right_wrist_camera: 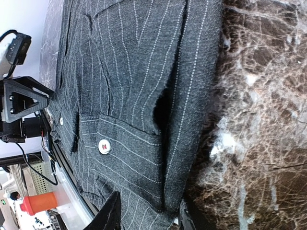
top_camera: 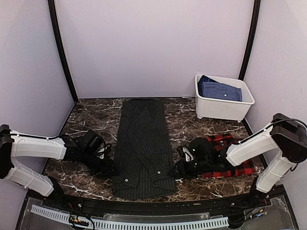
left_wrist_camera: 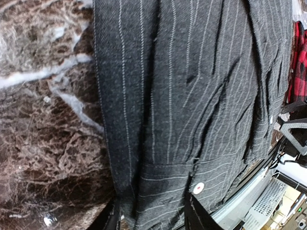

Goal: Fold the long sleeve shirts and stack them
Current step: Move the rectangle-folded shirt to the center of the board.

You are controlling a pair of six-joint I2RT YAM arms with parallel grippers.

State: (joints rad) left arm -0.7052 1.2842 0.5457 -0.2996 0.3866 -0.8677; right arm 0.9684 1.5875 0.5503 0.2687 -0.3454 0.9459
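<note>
Charcoal-black pinstriped button-up shirt (top_camera: 144, 148) lies flat mid dark marble-look worktop (top_camera: 91, 120); sides already folded in to a long narrow strip; cross-folds look not yet done. Red-and-black plaid cloth shirt (top_camera: 221, 140) lies flat at right, partly under the right arm, prob. folded; no stack yet, so approx early-mid. L hand (left_wrist_camera: 153, 218) part-open, jaws astride the shirt's left edge near the hem, nothing pinched; R hand (right_wrist_camera: 148, 213) likewise on the right edge. White plastic tub (top_camera: 223, 112) back right holds a blue dotted shirt (top_camera: 218, 89).
</note>
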